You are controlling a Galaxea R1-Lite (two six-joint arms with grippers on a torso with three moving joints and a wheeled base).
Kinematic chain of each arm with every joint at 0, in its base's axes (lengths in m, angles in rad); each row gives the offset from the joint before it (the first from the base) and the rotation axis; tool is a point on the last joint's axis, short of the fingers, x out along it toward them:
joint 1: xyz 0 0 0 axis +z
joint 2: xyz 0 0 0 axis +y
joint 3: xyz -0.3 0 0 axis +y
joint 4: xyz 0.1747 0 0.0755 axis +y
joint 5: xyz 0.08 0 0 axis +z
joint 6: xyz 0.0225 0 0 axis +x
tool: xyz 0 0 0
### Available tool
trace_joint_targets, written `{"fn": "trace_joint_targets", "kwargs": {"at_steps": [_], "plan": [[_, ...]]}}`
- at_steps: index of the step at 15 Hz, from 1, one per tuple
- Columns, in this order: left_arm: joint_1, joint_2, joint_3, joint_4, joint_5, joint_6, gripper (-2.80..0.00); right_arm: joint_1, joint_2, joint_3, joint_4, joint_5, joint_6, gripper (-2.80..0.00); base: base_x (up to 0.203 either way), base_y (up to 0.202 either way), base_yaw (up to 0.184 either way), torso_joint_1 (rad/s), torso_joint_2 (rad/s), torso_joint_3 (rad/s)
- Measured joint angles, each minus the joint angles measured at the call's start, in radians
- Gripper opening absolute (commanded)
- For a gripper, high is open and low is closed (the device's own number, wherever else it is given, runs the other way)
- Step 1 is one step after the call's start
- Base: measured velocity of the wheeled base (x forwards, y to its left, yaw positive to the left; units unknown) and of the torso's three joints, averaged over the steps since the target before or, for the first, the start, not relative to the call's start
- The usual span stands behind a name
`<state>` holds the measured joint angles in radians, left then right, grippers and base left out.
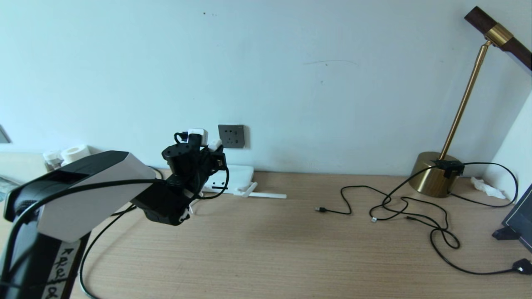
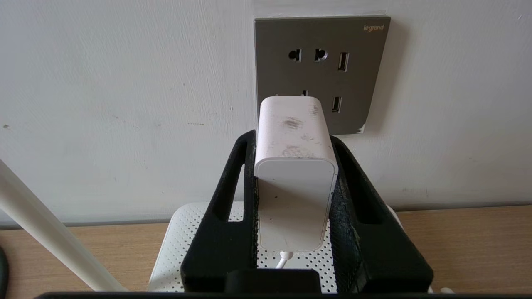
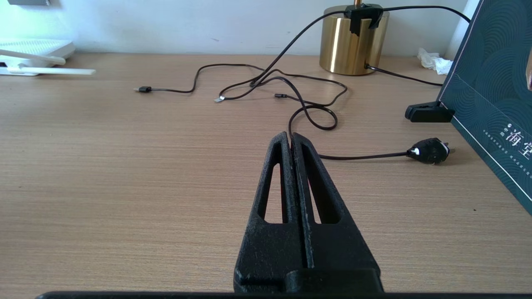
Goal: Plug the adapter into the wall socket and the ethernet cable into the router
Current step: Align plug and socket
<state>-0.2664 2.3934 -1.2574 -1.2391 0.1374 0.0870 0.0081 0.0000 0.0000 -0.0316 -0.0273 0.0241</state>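
Observation:
My left gripper (image 1: 216, 150) (image 2: 293, 137) is shut on the adapter (image 1: 215, 144) (image 2: 295, 187), a white block whose thin white cord leaves its rear end. Its front end is still short of the lower half of the dark grey wall socket (image 1: 231, 136) (image 2: 320, 70); the pins are hidden. The router (image 1: 237, 174) (image 2: 178, 236) (image 3: 37, 45) lies flat under the gripper by the wall, one antenna (image 1: 266, 194) stretched along the table. A thick black cable (image 1: 94, 243), seemingly the ethernet cable, curves under the left arm with its plug hidden. My right gripper (image 3: 289, 135) is shut on nothing, low over the table.
Thin black USB-tipped cables (image 1: 399, 205) (image 3: 266, 81) tangle at the right, ending in a black mains plug (image 1: 522, 265) (image 3: 430, 150). A brass lamp (image 1: 432, 178) (image 3: 353, 39) stands by the wall. A dark box (image 3: 490, 104) leans at the far right. White rolls (image 1: 75, 153) sit far left.

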Motion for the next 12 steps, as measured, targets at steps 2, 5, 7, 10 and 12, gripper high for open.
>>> {"fn": "trace_joint_targets", "kwargs": {"at_steps": [2, 5, 7, 10, 12], "plan": [[0.001, 0.001, -0.004, 0.018, 0.000, 0.000, -2.80, 0.000, 0.000, 0.000, 0.000, 0.000, 0.000, -2.80, 0.000, 0.000, 0.000, 0.000, 0.00, 0.000], [0.002, 0.002, -0.019, 0.032, -0.002, 0.000, -2.80, 0.000, 0.000, 0.000, 0.000, 0.000, 0.000, -2.80, 0.000, 0.000, 0.000, 0.000, 0.00, 0.000], [0.002, 0.002, -0.036, 0.060, -0.007, 0.000, -2.80, 0.000, 0.000, 0.000, 0.000, 0.000, 0.000, -2.80, 0.000, 0.000, 0.000, 0.000, 0.00, 0.000], [0.002, 0.003, -0.089, 0.112, -0.007, 0.000, -2.80, 0.000, 0.000, 0.000, 0.000, 0.000, 0.000, -2.80, 0.000, 0.000, 0.000, 0.000, 0.00, 0.000], [0.002, 0.006, -0.117, 0.133, -0.008, 0.000, -2.80, 0.000, 0.000, 0.000, 0.000, 0.000, 0.000, -2.80, 0.000, 0.000, 0.000, 0.000, 0.00, 0.000]]}}
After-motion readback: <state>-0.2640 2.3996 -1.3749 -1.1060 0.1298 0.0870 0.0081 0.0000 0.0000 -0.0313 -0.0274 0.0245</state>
